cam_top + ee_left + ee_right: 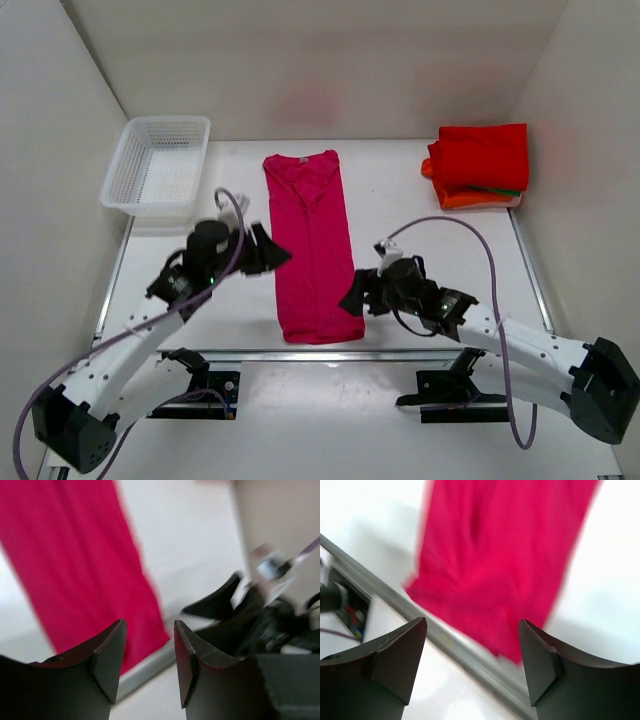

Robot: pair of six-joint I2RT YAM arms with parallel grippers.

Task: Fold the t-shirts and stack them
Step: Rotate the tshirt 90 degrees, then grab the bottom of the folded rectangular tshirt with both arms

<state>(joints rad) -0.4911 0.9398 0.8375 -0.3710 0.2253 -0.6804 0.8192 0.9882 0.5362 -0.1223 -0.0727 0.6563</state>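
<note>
Magenta-pink t-shirt (312, 245) is laid as a long folded strip in the middle of the table (420, 200). Left jaws are held open and empty just beside its left edge; right jaws are spread open, empty, at its near right corner. Red t-shirt (485, 155) is stacked on orange t-shirt (470, 199) in the far right corner.
</note>
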